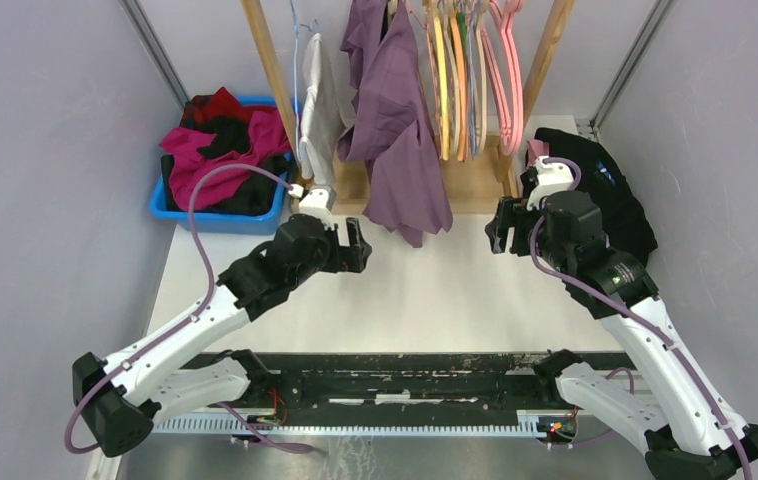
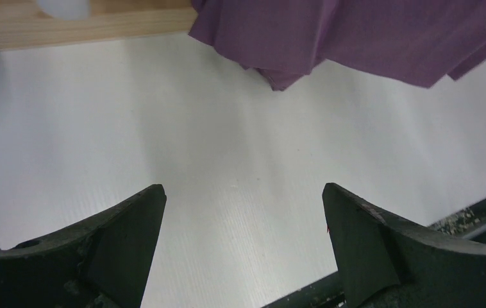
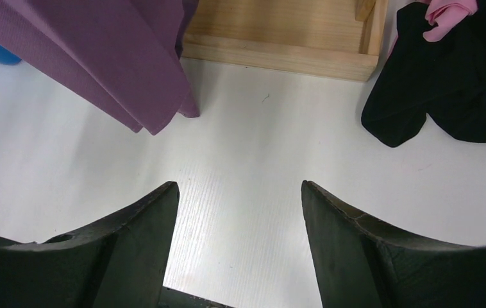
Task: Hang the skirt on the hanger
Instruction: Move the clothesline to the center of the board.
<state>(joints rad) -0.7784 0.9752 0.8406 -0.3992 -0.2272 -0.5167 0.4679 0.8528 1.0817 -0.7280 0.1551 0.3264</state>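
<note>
A purple garment, the skirt [image 1: 395, 130], hangs from the wooden rack's rail, and its hem reaches almost down to the white table. Its lower folds show in the left wrist view [image 2: 356, 38] and the right wrist view [image 3: 99, 58]. What it hangs from is hidden at the top edge. Several coloured hangers [image 1: 470, 80] hang beside it on the right. My left gripper [image 1: 358, 245] [image 2: 242, 186] is open and empty over the table, left of the hem. My right gripper [image 1: 500, 225] [image 3: 240, 183] is open and empty to the right of it.
A blue bin [image 1: 217, 215] of red, pink and black clothes stands at the back left. A black garment [image 1: 605, 190] [image 3: 445, 83] lies at the back right. The rack's wooden base [image 1: 475, 190] [image 3: 279, 38] sits behind the skirt. A white garment [image 1: 317, 110] hangs on the left.
</note>
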